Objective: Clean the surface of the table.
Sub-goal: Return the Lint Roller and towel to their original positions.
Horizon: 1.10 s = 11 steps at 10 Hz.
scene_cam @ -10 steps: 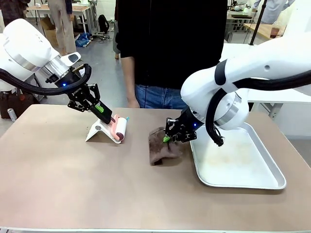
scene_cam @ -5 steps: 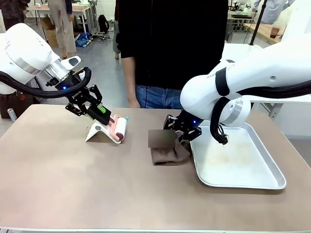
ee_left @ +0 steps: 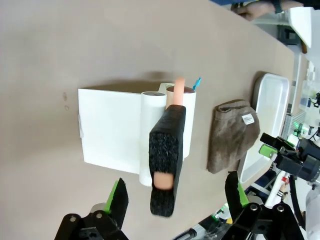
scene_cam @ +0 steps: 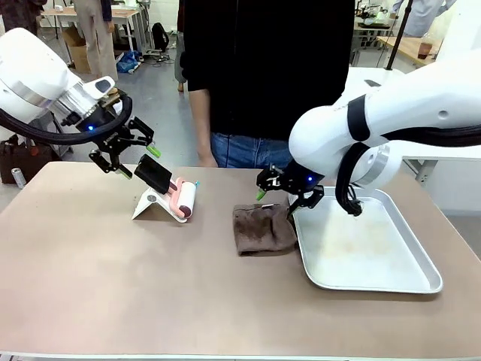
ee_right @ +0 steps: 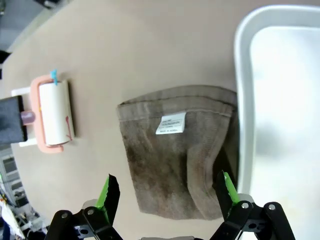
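Observation:
The tan-brown table (scene_cam: 113, 286) carries a lint roller (scene_cam: 183, 199) with a pink frame and a black handle, resting on a white stand (scene_cam: 150, 204). My left gripper (scene_cam: 137, 160) hovers open just up and left of the handle, touching nothing. Seen from the left wrist, the handle (ee_left: 167, 155) points up between the spread fingers of the left gripper (ee_left: 175, 195). A folded brown cloth (scene_cam: 261, 228) lies flat beside the metal tray (scene_cam: 391, 282). Above its far edge, my right gripper (scene_cam: 282, 197) is open. In the right wrist view the cloth (ee_right: 175, 160) lies below the right gripper (ee_right: 167, 192).
A person in a black top and jeans stands at the far edge, one hand (scene_cam: 204, 159) hanging near the table. The tray's bare floor (ee_right: 285, 100) sits right of the cloth. The near left part of the table holds nothing.
Both grippers opened. The left one let go of the roller handle and drew back up-left. The right one released the cloth and rose; the cloth now lies flat.

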Each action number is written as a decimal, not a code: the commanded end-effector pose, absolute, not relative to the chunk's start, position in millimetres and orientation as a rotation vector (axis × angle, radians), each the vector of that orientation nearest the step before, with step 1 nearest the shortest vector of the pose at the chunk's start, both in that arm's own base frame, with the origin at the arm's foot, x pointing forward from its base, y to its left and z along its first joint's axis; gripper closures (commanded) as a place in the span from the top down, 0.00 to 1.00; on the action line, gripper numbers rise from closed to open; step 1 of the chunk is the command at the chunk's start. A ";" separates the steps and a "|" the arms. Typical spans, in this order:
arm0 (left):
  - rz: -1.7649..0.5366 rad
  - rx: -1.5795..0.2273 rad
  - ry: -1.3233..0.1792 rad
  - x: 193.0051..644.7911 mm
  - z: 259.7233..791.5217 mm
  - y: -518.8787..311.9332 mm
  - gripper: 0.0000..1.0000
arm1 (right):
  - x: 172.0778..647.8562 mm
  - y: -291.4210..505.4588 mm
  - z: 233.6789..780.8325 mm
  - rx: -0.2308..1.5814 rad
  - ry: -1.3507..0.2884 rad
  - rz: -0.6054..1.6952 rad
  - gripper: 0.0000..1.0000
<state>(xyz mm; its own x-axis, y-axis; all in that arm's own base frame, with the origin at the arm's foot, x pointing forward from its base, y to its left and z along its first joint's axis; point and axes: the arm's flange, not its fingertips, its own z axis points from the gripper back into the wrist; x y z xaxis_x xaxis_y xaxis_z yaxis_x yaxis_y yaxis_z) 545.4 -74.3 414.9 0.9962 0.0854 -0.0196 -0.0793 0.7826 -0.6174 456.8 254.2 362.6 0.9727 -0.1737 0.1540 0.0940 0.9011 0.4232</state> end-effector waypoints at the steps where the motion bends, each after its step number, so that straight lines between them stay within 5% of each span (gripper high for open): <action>1: 0.041 -0.722 -0.017 522.5 433.2 -53.1 1.00 | 440.8 230.2 379.8 0.450 -0.229 -0.163 1.00; 4: 0.037 -0.817 -0.042 476.1 471.9 2.9 1.00 | 424.3 176.4 408.1 0.639 -0.266 -0.236 1.00; 8: 0.058 -1.036 -0.031 400.2 473.8 104.8 1.00 | 369.2 87.8 420.1 1.094 -0.180 -0.169 1.00; 11: 0.050 -1.245 -0.035 373.9 461.0 161.2 1.00 | 338.3 26.9 427.4 1.230 -0.111 -0.143 1.00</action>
<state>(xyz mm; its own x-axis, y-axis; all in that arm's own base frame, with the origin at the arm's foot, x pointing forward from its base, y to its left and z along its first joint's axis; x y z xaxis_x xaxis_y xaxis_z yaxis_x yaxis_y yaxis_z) 369.9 153.7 467.8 0.9957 0.0897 -0.0208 -0.0557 0.4069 -0.9118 362.3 49.3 438.1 0.9780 -0.2071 0.0258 0.0465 0.3366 0.9405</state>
